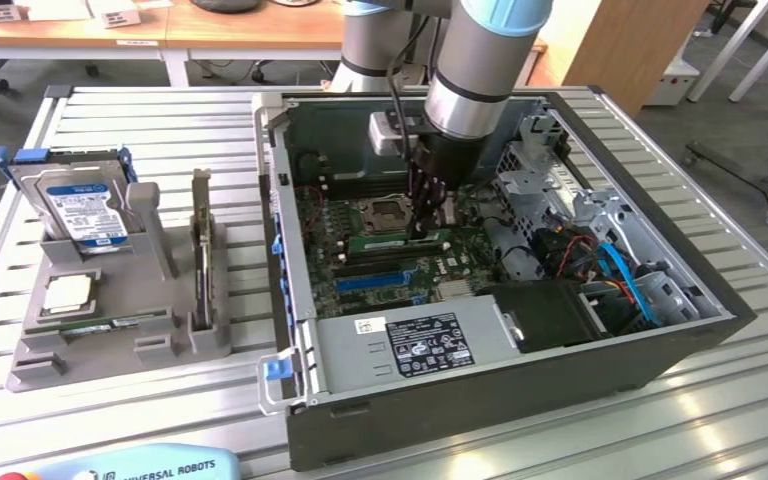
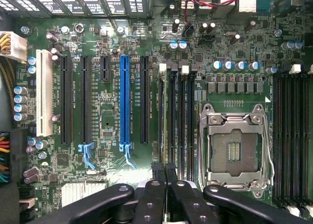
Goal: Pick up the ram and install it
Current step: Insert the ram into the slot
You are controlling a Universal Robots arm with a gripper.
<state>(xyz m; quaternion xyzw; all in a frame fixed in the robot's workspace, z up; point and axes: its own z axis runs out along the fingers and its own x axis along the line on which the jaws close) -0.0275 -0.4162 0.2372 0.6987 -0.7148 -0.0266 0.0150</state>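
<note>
My gripper [image 1: 424,228] reaches down into the open computer case [image 1: 491,390], just beside the empty processor socket [image 1: 384,212]. The ram [image 1: 387,243], a narrow green stick, stands on edge in a memory slot under the fingers. In the wrist view my gripper [image 2: 164,169] is shut, its two black fingertips [image 2: 157,172] pinched together over the ram [image 2: 164,116]. From here the ram appears edge-on as a thin line in the slot with the white clip, next to the socket [image 2: 234,148].
A grey holder tray [image 1: 37,365] at the exterior view's left carries a hard drive [image 1: 84,205], a silver processor [image 1: 68,292], a flat green strip [image 1: 111,322] and an upright card [image 1: 201,260]. Power supply [image 1: 404,345], drive cage and cables [image 1: 618,275] crowd the case.
</note>
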